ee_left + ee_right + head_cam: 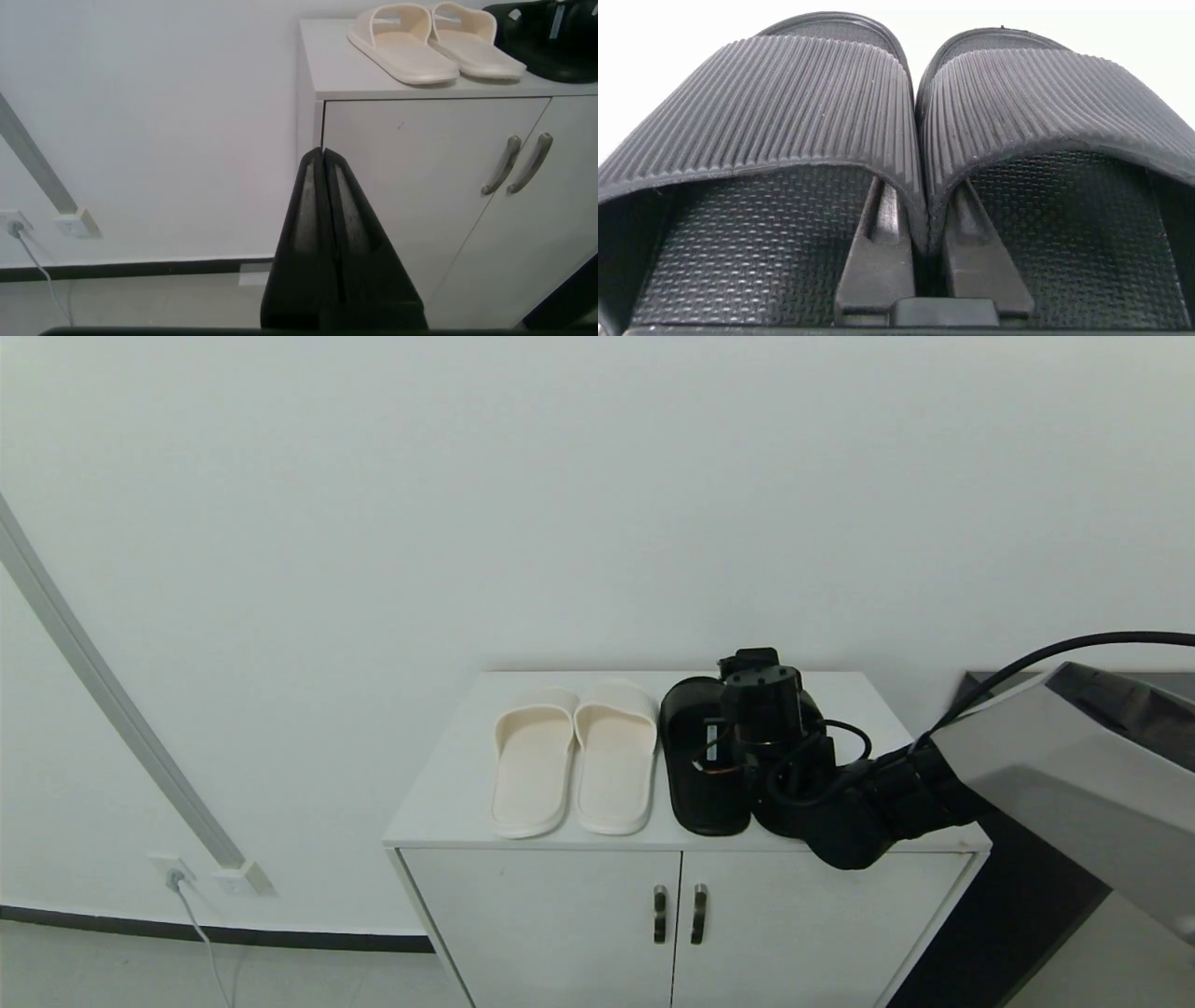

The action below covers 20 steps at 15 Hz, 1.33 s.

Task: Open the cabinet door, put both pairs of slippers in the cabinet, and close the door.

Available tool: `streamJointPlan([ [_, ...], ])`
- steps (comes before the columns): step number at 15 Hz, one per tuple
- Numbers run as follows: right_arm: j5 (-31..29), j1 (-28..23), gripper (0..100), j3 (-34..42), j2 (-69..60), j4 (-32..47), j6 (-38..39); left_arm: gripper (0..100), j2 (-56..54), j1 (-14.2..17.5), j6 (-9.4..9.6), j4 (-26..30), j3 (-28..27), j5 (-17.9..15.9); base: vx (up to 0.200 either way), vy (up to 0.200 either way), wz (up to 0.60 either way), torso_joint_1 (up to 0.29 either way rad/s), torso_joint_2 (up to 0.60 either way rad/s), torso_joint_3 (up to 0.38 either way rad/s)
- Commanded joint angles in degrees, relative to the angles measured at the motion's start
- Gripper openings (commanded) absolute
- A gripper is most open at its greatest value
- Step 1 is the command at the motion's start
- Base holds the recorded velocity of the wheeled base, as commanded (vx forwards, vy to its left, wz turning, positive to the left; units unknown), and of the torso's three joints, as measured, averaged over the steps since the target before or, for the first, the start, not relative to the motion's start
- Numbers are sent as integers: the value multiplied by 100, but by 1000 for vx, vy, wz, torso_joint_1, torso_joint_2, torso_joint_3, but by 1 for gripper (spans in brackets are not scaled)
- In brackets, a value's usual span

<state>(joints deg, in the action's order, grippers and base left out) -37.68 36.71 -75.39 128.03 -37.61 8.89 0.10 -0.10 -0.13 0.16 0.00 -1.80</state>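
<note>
While the right gripper (924, 257) has one finger inside each of the black slippers (803, 112), it pinches their touching inner edges | left gripper (324, 187): closed tight, empty

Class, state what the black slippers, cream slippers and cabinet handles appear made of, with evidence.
Black slippers: probably moulded rubber or foam, matte; ribbed straps, pebbled footbeds.
Cream slippers: likely the same, smooth, one-piece.
Cabinet handles: apparently brushed metal; grey sheen.
</note>
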Motion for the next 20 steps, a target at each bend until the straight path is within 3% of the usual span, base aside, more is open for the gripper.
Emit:
streamJointPlan([
  [1, -2, -6, 0, 6, -50, -1, -1, 0, -1, 1, -4, 2, 0, 5, 0, 0, 0, 0, 0, 0],
  [5, -90, -6, 0, 270, -533, -10, -186, 0, -1, 1, -4, 2, 0, 5, 0, 0, 0, 0, 0, 0],
  [8, 173, 74, 0, 850, -1359, -36, -440, 0, -1, 1, -4, 2, 0, 5, 0, 0, 0, 0, 0, 0],
  [15, 3504, 381, 0, 3276, -3820, 34, -783, 0, -1, 1, 5, 2, 0, -4, 0, 0, 0, 0, 0, 0],
  [17, 4172, 390, 0, 3812, -4312, 184, -827, 0, -1, 1, 5, 2, 0, -4, 0, 0, 0, 0, 0, 0],
  [20, 4559, 504, 0, 4137, -4761, 535, -889, 0, -1, 1, 5, 2, 0, -4, 0, 0, 0, 0, 0, 0],
])
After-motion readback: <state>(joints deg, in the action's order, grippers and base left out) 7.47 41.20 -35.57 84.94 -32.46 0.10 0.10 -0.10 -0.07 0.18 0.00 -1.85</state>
